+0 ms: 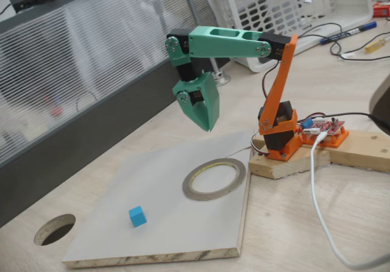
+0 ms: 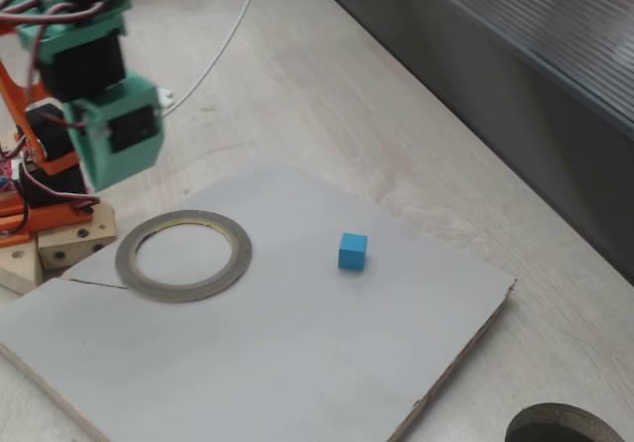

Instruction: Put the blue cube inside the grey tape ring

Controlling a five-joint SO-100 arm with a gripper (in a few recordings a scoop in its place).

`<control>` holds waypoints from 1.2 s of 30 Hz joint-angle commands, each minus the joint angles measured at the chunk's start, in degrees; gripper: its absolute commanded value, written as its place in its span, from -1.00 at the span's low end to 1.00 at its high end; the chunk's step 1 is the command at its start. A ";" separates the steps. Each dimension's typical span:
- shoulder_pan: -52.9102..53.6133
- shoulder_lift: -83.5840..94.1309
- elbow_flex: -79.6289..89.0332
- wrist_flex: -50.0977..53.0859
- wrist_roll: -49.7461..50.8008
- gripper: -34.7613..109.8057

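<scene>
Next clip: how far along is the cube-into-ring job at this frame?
Nothing looks done yet. The blue cube sits on the grey board, apart from the grey tape ring, whose middle is bare. Nothing is in hand: the pincer hangs above the board near the ring and looks shut and empty. Left: reach the cube, grasp it, carry it over, release it inside the ring.

In both fixed views the small sky-blue cube sits flat, well apart from the thin grey tape ring, which lies flat with a yellowish inner edge.
</scene>
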State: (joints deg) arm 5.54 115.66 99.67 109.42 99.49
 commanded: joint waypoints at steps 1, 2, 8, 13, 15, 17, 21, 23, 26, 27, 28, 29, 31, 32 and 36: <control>-9.32 0.79 -0.97 0.62 0.00 -0.48; -11.34 0.79 -0.97 0.62 0.00 -0.48; -22.06 0.88 -0.44 0.79 0.00 -0.48; -23.38 0.88 -0.44 0.79 0.00 -0.48; -23.38 0.88 -0.53 0.79 0.00 -0.48; -23.38 0.79 -1.14 0.79 0.00 -0.48; -23.38 -4.04 -1.41 0.70 0.00 -0.48; -23.38 -9.67 -2.37 0.70 0.00 -0.48; -22.76 -16.44 -9.14 0.70 0.00 -0.48; -22.76 -18.19 -12.30 0.70 0.00 -0.48; -22.68 -20.48 -15.64 0.70 0.00 -0.48; -22.68 -23.03 -18.90 0.70 0.00 -0.48; -22.68 -28.74 -25.22 0.70 0.00 -0.48; -22.68 -31.64 -28.30 0.70 0.18 -0.48; -22.59 -41.31 -40.08 0.70 0.26 -0.48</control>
State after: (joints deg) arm -16.52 78.84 68.20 109.34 99.49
